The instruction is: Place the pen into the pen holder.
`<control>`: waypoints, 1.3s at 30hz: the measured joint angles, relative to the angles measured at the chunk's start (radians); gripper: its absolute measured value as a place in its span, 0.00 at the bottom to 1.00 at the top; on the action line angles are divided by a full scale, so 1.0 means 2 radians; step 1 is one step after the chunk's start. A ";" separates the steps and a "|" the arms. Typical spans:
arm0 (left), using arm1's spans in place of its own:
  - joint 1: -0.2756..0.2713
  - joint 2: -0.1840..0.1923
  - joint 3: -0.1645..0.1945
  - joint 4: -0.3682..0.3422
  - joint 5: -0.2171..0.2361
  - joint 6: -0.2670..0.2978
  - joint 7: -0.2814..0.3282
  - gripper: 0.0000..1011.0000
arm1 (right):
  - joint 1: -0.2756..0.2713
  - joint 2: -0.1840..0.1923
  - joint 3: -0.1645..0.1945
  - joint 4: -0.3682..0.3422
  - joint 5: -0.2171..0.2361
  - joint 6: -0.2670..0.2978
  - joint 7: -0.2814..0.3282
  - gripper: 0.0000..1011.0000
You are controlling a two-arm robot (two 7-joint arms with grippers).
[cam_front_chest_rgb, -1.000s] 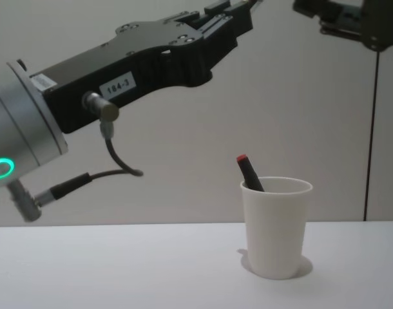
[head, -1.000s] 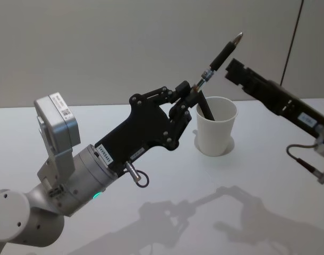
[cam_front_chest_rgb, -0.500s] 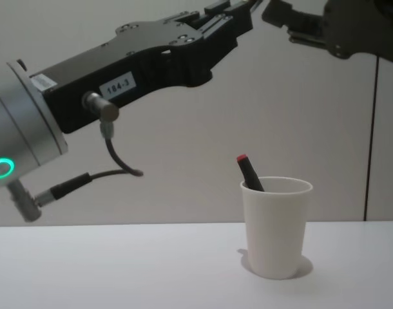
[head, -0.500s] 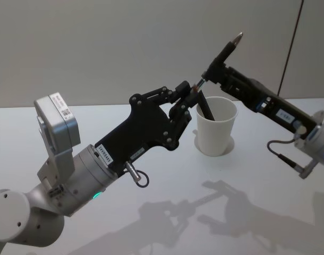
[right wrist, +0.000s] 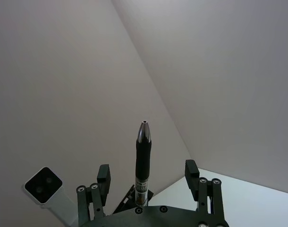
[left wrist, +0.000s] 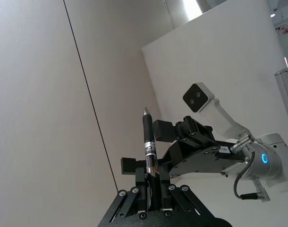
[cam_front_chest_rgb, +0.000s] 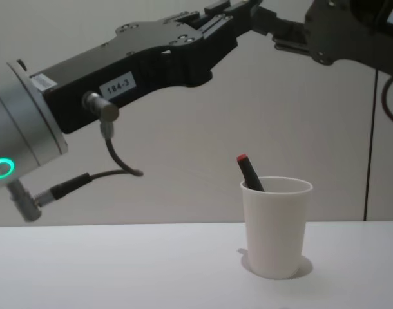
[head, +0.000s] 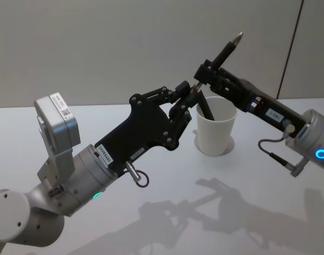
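Upper centre of the head view: your left gripper point(head: 193, 89) is clamped on the lower end of the pen point(head: 224, 52), tilted high above the cup point(head: 215, 134), the right gripper point(head: 204, 73) has fingers apart either side of its barrel, so dropping it beside the red-tipped pen point(cam_front_chest_rgb: 249, 172) already inside remains.

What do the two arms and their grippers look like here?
Both arms have silver-grey cylindrical wrists carrying black grippers with pinned linkage jaws. Left gripper: white 184-3 label, green ring light on the wrist, looping dark cable, grey camera box. Right gripper: white sticker, blue ring light, thin cable.
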 joint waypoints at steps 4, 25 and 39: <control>0.000 0.000 0.000 0.000 0.000 0.000 0.000 0.17 | 0.001 -0.001 -0.001 0.001 -0.001 0.000 0.000 0.92; 0.000 0.000 0.000 0.000 0.000 0.000 0.000 0.17 | 0.005 -0.003 -0.004 0.004 -0.003 0.000 -0.001 0.30; 0.000 0.000 0.000 0.000 0.000 0.000 0.000 0.16 | 0.005 -0.003 -0.005 0.005 -0.003 0.000 -0.001 0.14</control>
